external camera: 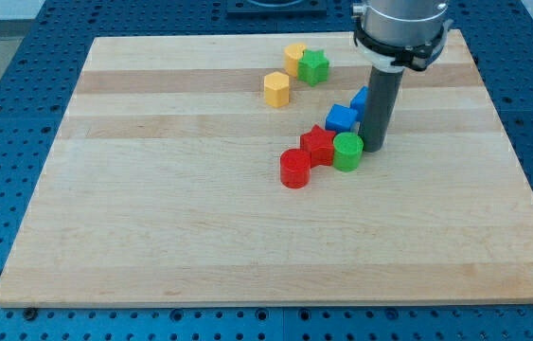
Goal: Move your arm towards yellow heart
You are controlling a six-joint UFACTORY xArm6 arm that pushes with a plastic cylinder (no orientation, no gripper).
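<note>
Red cylinder (295, 169) sits nearest the view's bottom. Rod tip (374, 148), gripperless, touches green cylinder (347, 152). Risk: travel toward yellow heart (293, 58) likely shoves blue cube (342, 117).

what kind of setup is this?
Likely a robotics lab bench: a wooden board lies on a blue perforated table, my tip sits beside the green cylinder, and small coloured blocks are scattered nearby.

Arm entering from the view's top right, silver cylindrical wrist housing with a black ring around its base, straight dark rod hanging upright beneath it, my tip (374, 149) down at the wooden surface, right of centre
</note>
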